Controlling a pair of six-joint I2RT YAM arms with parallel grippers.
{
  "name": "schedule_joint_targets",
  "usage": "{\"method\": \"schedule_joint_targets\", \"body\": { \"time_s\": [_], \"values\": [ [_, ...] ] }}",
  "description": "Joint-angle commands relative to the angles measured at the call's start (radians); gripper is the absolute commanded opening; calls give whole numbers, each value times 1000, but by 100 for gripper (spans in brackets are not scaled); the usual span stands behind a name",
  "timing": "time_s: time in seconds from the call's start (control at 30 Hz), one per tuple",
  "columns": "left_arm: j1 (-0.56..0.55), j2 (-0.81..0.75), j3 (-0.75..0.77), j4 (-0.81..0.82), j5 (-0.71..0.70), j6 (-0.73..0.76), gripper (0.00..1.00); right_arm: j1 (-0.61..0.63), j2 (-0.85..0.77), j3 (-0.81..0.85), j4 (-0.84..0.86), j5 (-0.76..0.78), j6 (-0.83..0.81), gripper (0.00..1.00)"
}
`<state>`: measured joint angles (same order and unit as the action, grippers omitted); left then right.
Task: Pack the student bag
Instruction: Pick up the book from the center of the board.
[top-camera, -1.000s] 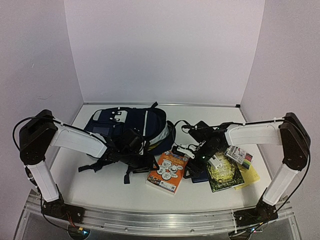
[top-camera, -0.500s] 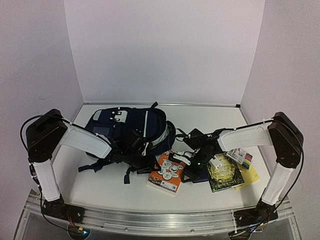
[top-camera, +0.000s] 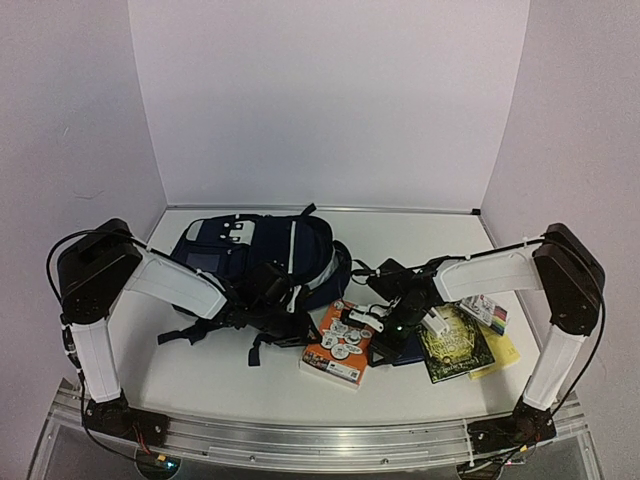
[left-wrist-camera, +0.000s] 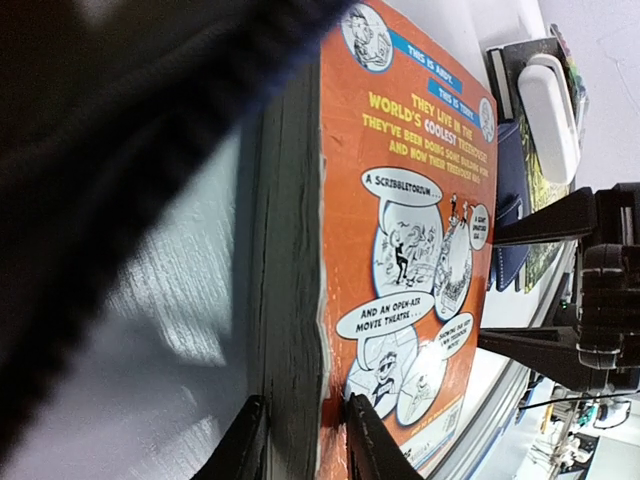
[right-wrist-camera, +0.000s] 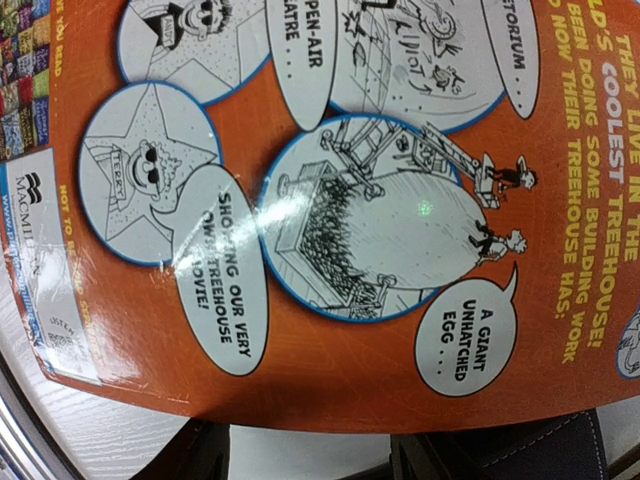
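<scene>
The student bag (top-camera: 255, 255), navy with white stripes, lies at the back left of the table. In front of it to the right lies an orange cartoon book (top-camera: 342, 345). My left gripper (top-camera: 300, 328) reaches out from under the bag's straps to the book's left edge. In the left wrist view the left gripper (left-wrist-camera: 305, 435) is shut on the orange book (left-wrist-camera: 410, 230), one finger on the cover, the other under the page block. My right gripper (top-camera: 372, 325) sits at the book's right edge. In its wrist view the right gripper (right-wrist-camera: 320, 455) is open, fingertips (right-wrist-camera: 200, 455) at the cover's edge (right-wrist-camera: 330, 390).
A navy wallet (top-camera: 400, 350), a dark green book (top-camera: 452, 348), a yellow pad (top-camera: 502, 352) and a marker pack (top-camera: 488, 312) lie right of the orange book. A white block (top-camera: 433, 323) rests on the green book. The bag's dark straps (top-camera: 195, 330) trail forward.
My left gripper has narrowed onto the orange book's edge. The right gripper has moved left to the book's right edge and narrowed a little. The book has shifted slightly.
</scene>
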<state>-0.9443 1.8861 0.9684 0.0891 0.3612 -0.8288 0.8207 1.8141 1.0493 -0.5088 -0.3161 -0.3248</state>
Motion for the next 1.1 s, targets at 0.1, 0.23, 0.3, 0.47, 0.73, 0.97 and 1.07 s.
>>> {"method": "schedule_joint_targets", "body": {
  "time_s": [0.1, 0.23, 0.3, 0.47, 0.73, 0.97, 1.07],
  "values": [
    [-94, -104, 34, 227, 133, 32, 24, 5, 32, 28, 65, -17, 29, 55],
    [-101, -153, 5, 249, 138, 30, 24, 8, 34, 32, 65, -19, 29, 56],
    [-105, -161, 2, 245, 141, 29, 24, 10, 35, 35, 65, -20, 29, 56],
    [-104, -69, 10, 246, 156, -7, 25, 10, 45, 52, 66, -30, 35, 56],
    [-103, 18, 46, 192, 126, -46, 33, 11, 43, 56, 65, -38, 38, 57],
    [-89, 4, 61, 33, 52, -44, 35, 11, 51, 60, 65, -50, 44, 57],
    [-86, -11, 58, 19, 40, -30, 25, 11, 47, 63, 65, -55, 46, 58]
  ]
}}
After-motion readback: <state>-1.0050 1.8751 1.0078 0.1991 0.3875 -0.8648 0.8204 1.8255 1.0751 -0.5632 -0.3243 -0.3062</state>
